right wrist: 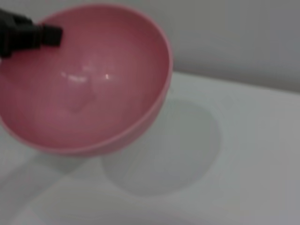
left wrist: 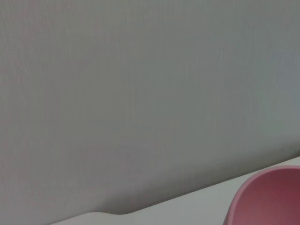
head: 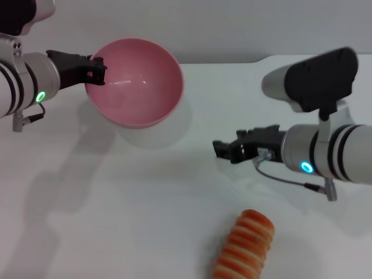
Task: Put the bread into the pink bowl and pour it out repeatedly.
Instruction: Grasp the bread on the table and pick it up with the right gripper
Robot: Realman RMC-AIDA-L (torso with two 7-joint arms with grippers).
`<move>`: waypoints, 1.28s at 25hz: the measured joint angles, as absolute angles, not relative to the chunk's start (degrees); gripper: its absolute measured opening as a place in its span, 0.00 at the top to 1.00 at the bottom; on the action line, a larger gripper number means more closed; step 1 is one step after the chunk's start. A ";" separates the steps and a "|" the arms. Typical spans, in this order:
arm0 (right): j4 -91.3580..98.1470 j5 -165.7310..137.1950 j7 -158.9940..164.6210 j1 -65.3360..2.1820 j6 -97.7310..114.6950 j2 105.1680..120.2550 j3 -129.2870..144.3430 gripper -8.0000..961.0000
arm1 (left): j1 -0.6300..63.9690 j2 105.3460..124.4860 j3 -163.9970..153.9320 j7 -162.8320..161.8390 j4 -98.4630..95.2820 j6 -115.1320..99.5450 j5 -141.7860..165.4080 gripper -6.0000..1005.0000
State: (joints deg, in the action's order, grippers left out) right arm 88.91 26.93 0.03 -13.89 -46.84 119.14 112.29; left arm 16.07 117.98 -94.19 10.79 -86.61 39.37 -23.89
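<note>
Bench (head: 151, 192): white, wide, bare apart from the two task things; its far edge meets a grey wall.

Pink bowl (head: 136, 81): glossy, plain, deep, empty. Held off the bench and tipped, mouth facing me, shadow beneath it. My left claw (head: 97, 70) is clamped on its rim at my left side. In the left wrist view only a slice of the bowl (left wrist: 269, 199) shows at the corner. The right wrist view shows it whole (right wrist: 84, 93), with the left claw's dark tip (right wrist: 33, 36) on the rim.

Bread (head: 245, 245): lies on the bench near me, well apart from the bowl, orange-brown face with cream ridged stripes up; its near end is cut off.

My right claw (head: 224, 150): hovers above the bench between bowl and bread, holding nothing; open or closed, I cannot tell.
</note>
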 joint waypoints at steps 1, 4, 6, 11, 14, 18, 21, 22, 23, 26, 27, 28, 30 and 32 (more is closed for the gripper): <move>87.89 27.66 0.31 -14.34 -46.87 119.08 112.41 0.37 | 16.10 117.99 -94.19 10.74 -86.54 39.37 -23.69 0.94; 85.86 31.32 0.21 -16.06 -49.71 118.70 111.94 0.37 | 16.24 118.06 -94.19 10.66 -86.43 39.37 -23.03 0.94; 86.08 31.98 -0.14 -16.29 -51.92 118.68 111.90 0.37 | 16.44 118.08 -94.16 10.65 -86.31 39.37 -22.90 0.94; 87.78 31.69 -0.11 -15.67 -53.48 118.87 112.29 0.37 | 17.20 118.11 -94.08 10.63 -85.53 39.17 -22.85 0.94; 90.47 29.74 0.06 -14.96 -53.89 118.93 112.61 0.37 | 17.70 118.12 -94.06 10.63 -84.83 39.15 -22.82 0.94; 95.91 26.56 -0.10 -13.82 -55.78 119.00 113.06 0.37 | 18.26 118.08 -94.01 10.63 -83.75 39.15 -22.73 0.94; 99.73 25.50 -0.08 -14.11 -60.66 118.98 113.26 0.36 | 18.62 118.06 -93.95 10.63 -83.14 39.13 -22.72 0.94; 100.60 25.29 -0.08 -14.26 -61.83 118.97 113.84 0.35 | 18.73 118.06 -93.95 10.63 -82.90 39.12 -22.72 0.94; 101.78 24.68 0.14 -14.25 -63.45 119.02 115.18 0.35 | 18.79 118.06 -93.95 10.63 -82.75 39.11 -22.72 0.94; 102.45 23.81 1.04 -13.95 -64.09 119.15 116.52 0.32 | 19.13 118.03 -93.60 10.63 -82.10 39.10 -22.72 0.94; 102.45 23.81 1.68 -13.85 -64.24 119.18 116.92 0.31 | 19.24 118.03 -93.41 10.63 -81.95 39.09 -22.72 0.94; 102.43 23.83 2.44 -13.78 -64.35 119.20 117.36 0.30 | 19.37 118.04 -93.26 10.63 -81.83 39.08 -22.72 0.94; 102.13 23.84 5.08 -13.82 -64.97 119.21 119.29 0.29 | 19.58 118.03 -93.12 10.63 -81.54 39.07 -22.72 0.94; 101.95 22.72 7.50 -13.88 -65.69 119.22 121.61 0.29 | 20.06 118.04 -92.87 10.63 -80.86 39.00 -22.74 0.94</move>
